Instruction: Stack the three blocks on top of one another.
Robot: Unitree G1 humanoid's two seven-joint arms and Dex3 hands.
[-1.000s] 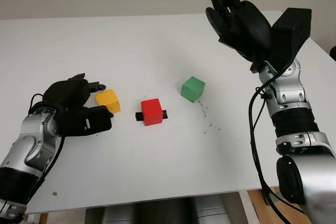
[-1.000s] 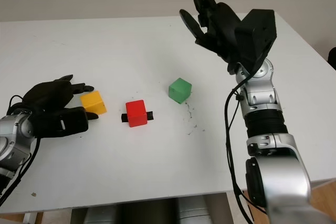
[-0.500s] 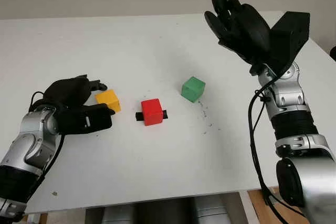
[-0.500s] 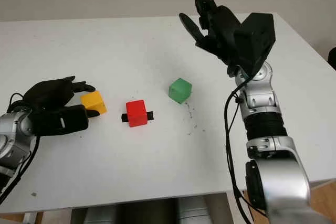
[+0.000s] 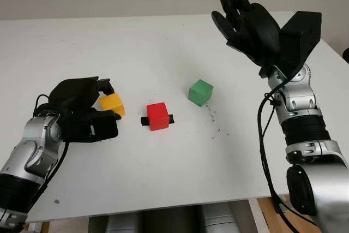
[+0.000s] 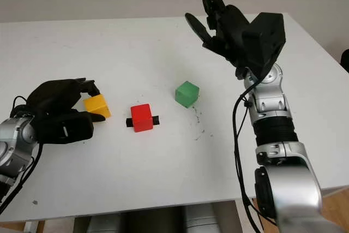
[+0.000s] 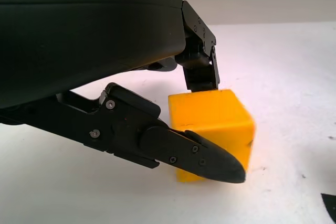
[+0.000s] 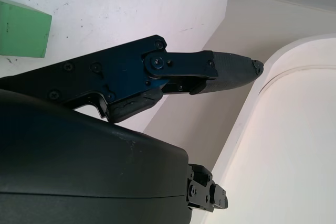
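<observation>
Here, your left hand (image 5: 82,110) sits low on the white table (image 5: 136,47) at its left side, forearm coming in from the bottom left corner, with the palm turned toward the middle of the table and the fingers curled around the yellow block (image 5: 112,103). In the left wrist view, one finger (image 7: 202,66) comes down against the far top edge of the yellow block, and another finger (image 7: 199,156) crosses its near lower face, so the block is pinched between them while its base is on the table. From the head camera you can see the block poking out of the hand on the side facing the red block (image 5: 158,116), with most of its top and front face showing. The red block lies just to the right of the yellow one, apart from it, on top of a small black strip (image 5: 144,120) that sticks out on both sides. The green block (image 5: 200,92) stands farther right and a little farther back, turned at an angle, well apart from both hands. Your right hand (image 5: 248,20) is raised high above the far right part of the table, forearm upright, palm facing the left side of the scene; it is released and holds nothing, and the green block lies below it and off to its left.
</observation>
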